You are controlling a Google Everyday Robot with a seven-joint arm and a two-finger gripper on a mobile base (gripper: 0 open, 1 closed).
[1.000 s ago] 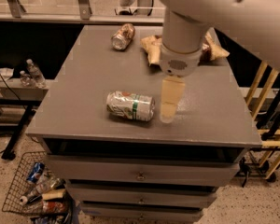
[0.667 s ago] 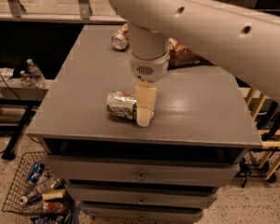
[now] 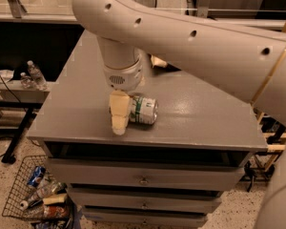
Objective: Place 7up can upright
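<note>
Gripper point(image 3: 119, 120) is at the lying 7up can point(image 3: 144, 110) on the surface point(image 3: 205, 113) (grip? can't tell). Bad pinch & it rolls away.

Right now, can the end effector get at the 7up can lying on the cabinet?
Probably yes: the end effector sits right at one end of the 7up can, which lies on its side on the cabinet top, with nothing visible between them.
</note>
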